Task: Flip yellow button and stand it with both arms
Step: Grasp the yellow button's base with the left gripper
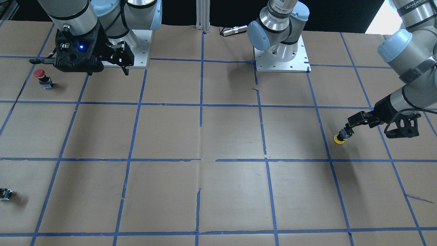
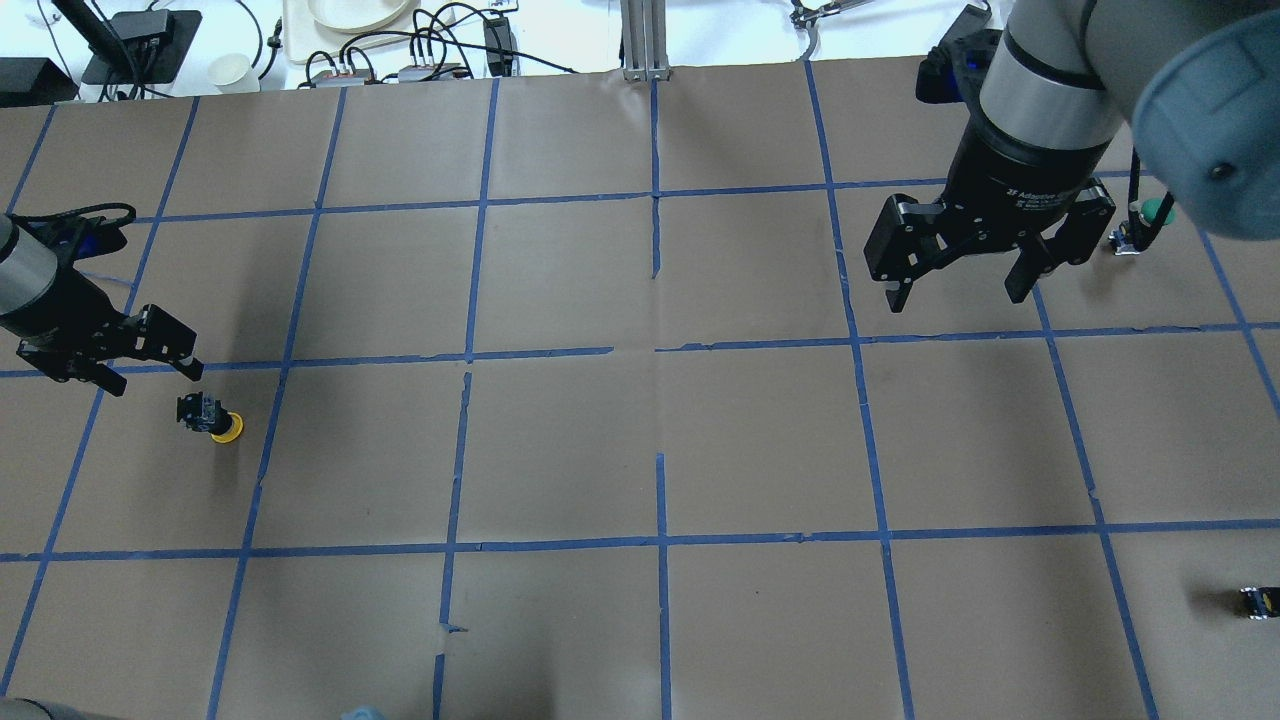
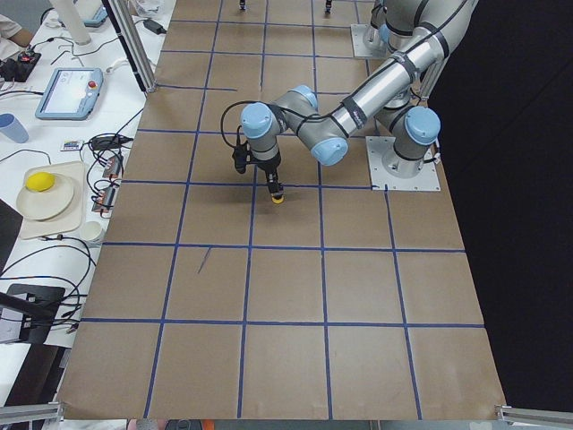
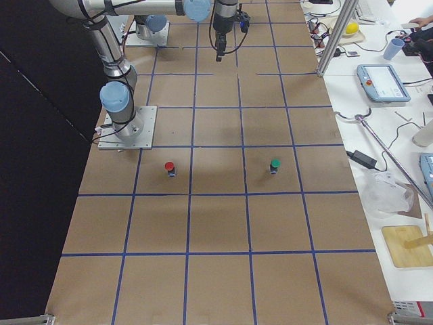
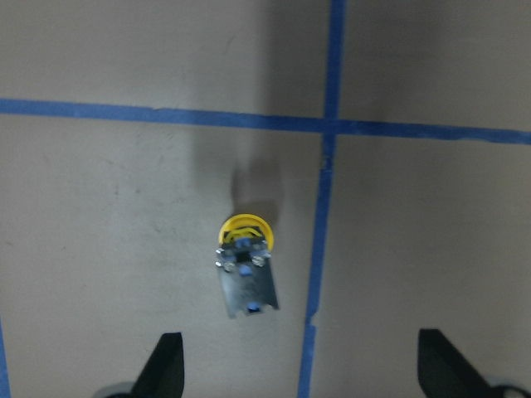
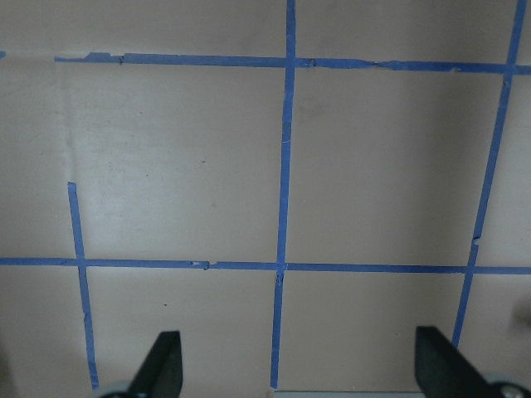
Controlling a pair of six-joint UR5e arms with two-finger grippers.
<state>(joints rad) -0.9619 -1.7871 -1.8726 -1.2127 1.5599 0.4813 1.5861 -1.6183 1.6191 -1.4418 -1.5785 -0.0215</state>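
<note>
Table [image 2: 560, 450]: broad, flat, covered in brown paper and gridded with blue tape.

Left arm [image 1: 409, 58], silver-grey tube with light-blue joint caps, reached low over its own end of the table. Right arm [image 2: 1050, 90], same build, hung well apart at the other end.

Left gripper [image 2: 150, 372], black, two-fingered: fingers spread wide, holding nothing. Right gripper [image 2: 957, 296], same type, also spread and empty. It sat near the red-capped button [image 1: 42, 78] and the green-capped button [image 4: 275, 165], touching neither.

The yellow button [image 5: 245, 278], a small push switch with a round yellow plastic cap on a black boxy body, rested on the paper just beside a tape line. It looked tipped over, not standing on its body. Exact lean unclear.

The red-capped and green-capped buttons lay far off. Not involved.

Step in hand, as judged: left gripper closing in for the pick. To do it well, centre the black body between the fingers and pinch its flat sides, not the round cap, which would likely slip. Leave one end exposed so the right gripper can take it for the flip.

Relative position: in the wrist view the button lay ahead of the fingertips, within their span, off-centre toward one finger, terminal end facing the camera, cap pointing away. No contact.
</note>
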